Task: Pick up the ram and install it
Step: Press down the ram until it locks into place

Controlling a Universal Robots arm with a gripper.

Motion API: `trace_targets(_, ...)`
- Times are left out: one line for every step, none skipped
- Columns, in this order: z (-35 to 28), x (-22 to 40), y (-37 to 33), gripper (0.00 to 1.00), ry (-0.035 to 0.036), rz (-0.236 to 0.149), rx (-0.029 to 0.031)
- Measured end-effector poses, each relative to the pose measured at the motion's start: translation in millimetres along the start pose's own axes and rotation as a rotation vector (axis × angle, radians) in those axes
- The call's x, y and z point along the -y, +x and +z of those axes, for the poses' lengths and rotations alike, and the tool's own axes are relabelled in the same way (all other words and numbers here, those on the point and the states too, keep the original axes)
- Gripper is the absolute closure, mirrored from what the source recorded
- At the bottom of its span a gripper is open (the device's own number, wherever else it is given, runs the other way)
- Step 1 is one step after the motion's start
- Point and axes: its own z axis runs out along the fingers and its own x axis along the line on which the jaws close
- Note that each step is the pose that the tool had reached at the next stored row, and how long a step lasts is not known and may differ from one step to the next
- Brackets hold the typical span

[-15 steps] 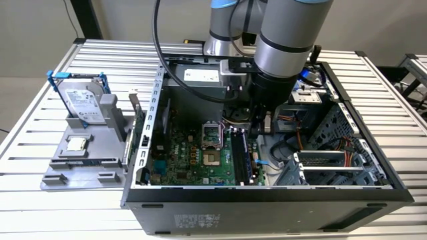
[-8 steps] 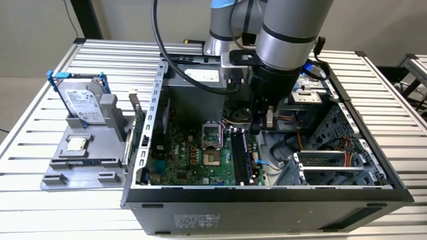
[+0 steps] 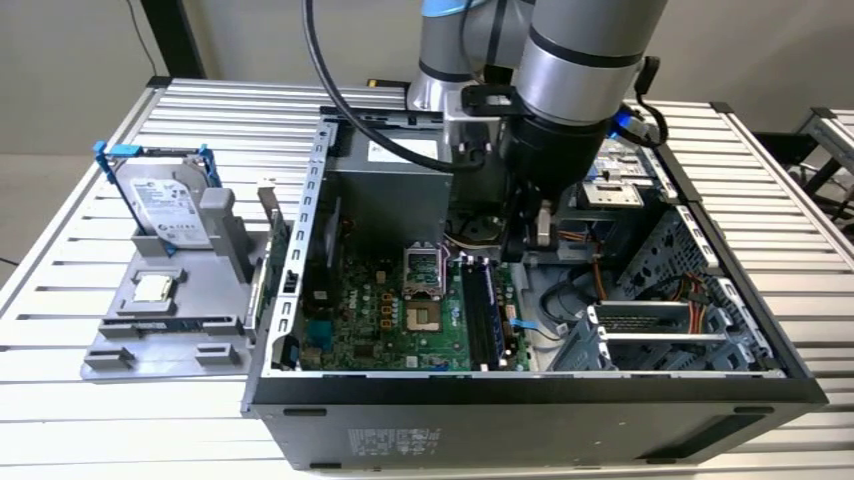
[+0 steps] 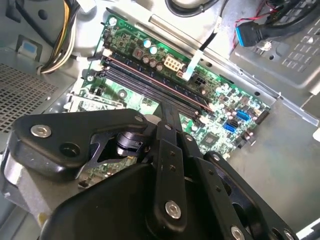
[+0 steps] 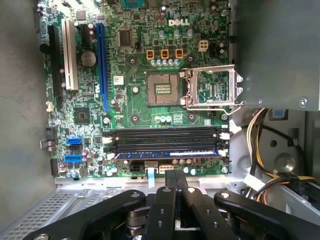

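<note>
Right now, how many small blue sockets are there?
2: one blue socket and a second blue socket beside it, at the motherboard edge near the black memory slots. The gripper may hide others.

— What does the room look like in the exterior view?
— A long table of ribbed silver metal slats runs across the scene, lit evenly and brightly.
— And behind it?
— A plain pale wall, with a dark upright post against it at the exterior view's left.
— Any floor?
— A strip of light beige floor shows past the table's edge there. Another slatted table stands at the exterior view's right.
</note>
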Motion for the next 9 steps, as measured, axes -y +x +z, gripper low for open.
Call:
trace_targets(-1.5, 0.0, 0.1, 1.0, 0.0, 0.0, -0.0001)
trace_targets(-2.6, 0.0, 0.1, 1.0, -0.0001, 0.0, -0.0001)
trace_targets(-3.3, 0.0, 0.1, 1.0, 0.0, 0.0, 0.0)
trace_targets(-3.3, 0.0, 0.1, 1.0, 0.0, 0.0, 0.0)
trace_targets(-3.3, 0.0, 0.1, 1.0, 0.0, 0.0, 0.0)
trace_targets(-3.4, 0.0, 0.1, 1.0, 0.0, 0.0, -0.0001)
trace_targets(-3.4, 0.0, 0.1, 1.0, 0.0, 0.0, -0.0001)
trace_targets(-3.4, 0.0, 0.1, 1.0, 0.0, 0.0, -0.0001)
trace_targets(-3.4, 0.0, 0.1, 1.0, 0.0, 0.0, -0.0001)
